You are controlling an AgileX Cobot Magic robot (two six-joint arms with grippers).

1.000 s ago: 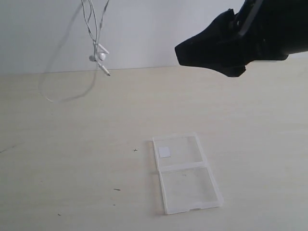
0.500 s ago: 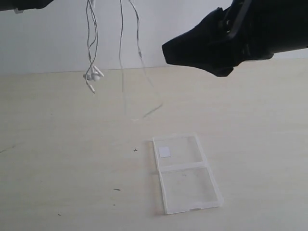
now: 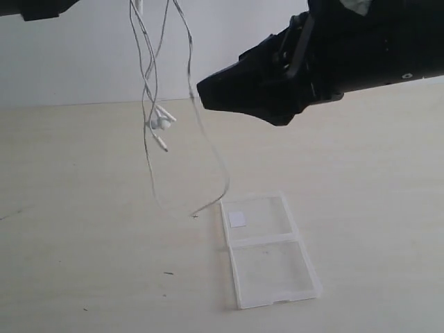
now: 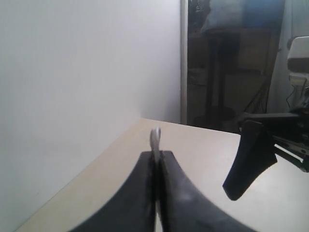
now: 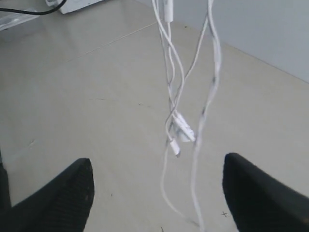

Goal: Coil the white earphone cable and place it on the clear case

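The white earphone cable (image 3: 148, 104) hangs in long strands from above the exterior view's top edge. Its two earbuds (image 3: 161, 122) dangle mid-air, and its lowest loop (image 3: 208, 201) hangs above the table, seen beside the clear case (image 3: 267, 250). The case lies open and flat, with its white sticker (image 3: 237, 219) on the far half. My left gripper (image 4: 157, 153) is shut on the cable (image 4: 155, 137), which pokes out between the tips. My right gripper (image 3: 208, 90) is open and hovers just right of the strands. In the right wrist view the cable (image 5: 212, 72) and earbuds (image 5: 182, 128) hang ahead of that gripper (image 5: 157, 162), untouched.
The pale wooden table (image 3: 83, 229) carries only a few small dark specks. A white wall (image 3: 69, 62) rises behind it. My left arm (image 3: 35, 7) shows at the top left corner. In the left wrist view, a right finger (image 4: 248, 164) is off to one side.
The hanging cable has swung right, and its low loop now hangs in view by the case's far corner. My right gripper has moved left and slightly lower, close to the strands.
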